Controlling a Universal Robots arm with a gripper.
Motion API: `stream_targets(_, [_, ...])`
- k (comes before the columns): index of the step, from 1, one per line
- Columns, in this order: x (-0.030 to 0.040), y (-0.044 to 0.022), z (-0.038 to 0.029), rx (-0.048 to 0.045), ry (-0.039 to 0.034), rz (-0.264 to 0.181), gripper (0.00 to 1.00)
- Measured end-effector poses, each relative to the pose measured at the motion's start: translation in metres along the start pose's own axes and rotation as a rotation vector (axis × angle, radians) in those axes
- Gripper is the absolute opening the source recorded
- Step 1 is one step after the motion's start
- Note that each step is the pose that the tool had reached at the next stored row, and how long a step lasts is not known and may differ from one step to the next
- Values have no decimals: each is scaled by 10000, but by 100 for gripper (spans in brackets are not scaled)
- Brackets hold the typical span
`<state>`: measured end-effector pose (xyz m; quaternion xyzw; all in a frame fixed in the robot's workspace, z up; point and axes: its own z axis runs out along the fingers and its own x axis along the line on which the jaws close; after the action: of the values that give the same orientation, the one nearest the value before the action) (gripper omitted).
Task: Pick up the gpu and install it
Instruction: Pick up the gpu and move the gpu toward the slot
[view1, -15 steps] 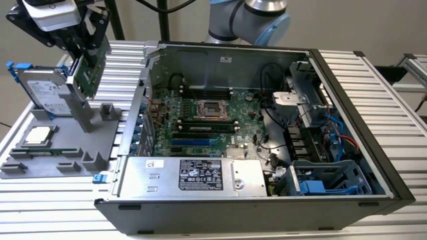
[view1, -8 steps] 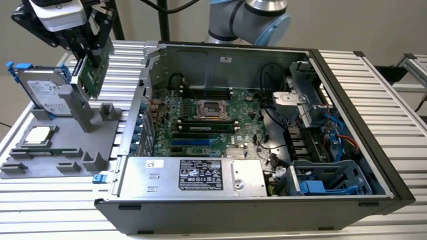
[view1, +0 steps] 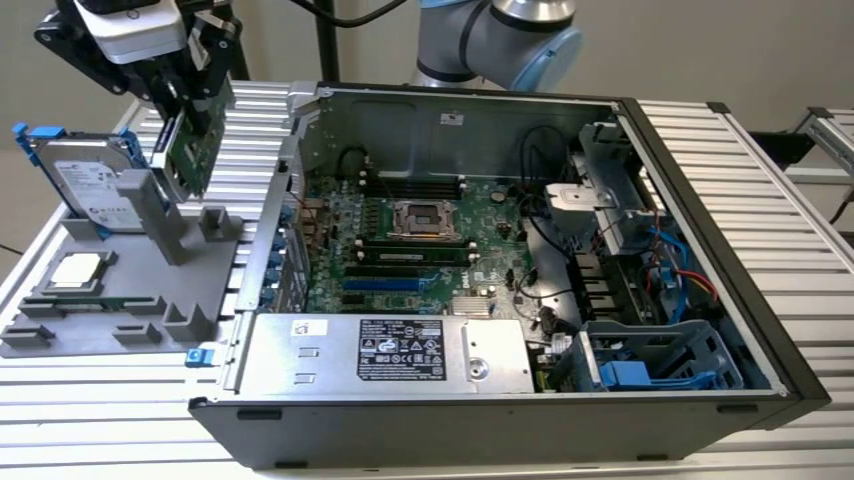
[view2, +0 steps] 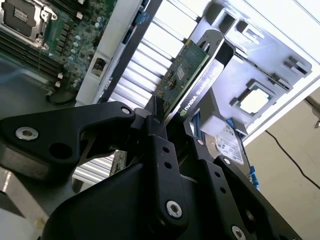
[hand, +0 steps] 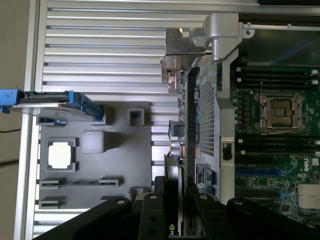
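Exterior view, upper part of its left: gripper (view1: 184, 100) pinched on the upper edge of the gpu (view1: 191, 150). Green card hanging on edge, slightly tilted, over the grey parts holder (view1: 134, 300). Placed between the hard drive (view1: 87, 185), upright in its blue frame, and the outer wall of the open computer case (view1: 441, 420). Cannot tell whether the card's lower end is touching the holder's tall post or just clear of it.

Second wrist view: black fingers (view2: 159, 145) pressed against both faces of the card, with no gap visible between pad and board. Grip judged firm.

First wrist view: card seen edge-on, its silver bracket (hand: 181, 52) at the far end from the grip, just beside the case's rim. Outside the case, not over the motherboard (view1: 400, 250).

Progress, as a judgement:
- Pick-up: done, or all but done, with the card in the grip and at most brushing the holder.
- Install: not begun. Blue expansion slot (view1: 387, 285) bare, with nothing seated along it.
- Left: the whole of the install, from case wall to slot.

Other parts untouched: CPU chip (view1: 76, 272) flat in its pocket on the holder, CPU socket (view1: 424, 218) vacant.
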<state>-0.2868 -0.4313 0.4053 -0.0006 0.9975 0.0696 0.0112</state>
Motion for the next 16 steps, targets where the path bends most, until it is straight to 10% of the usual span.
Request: stream_targets(16, [-190, 0, 4, 2, 0, 0, 0])
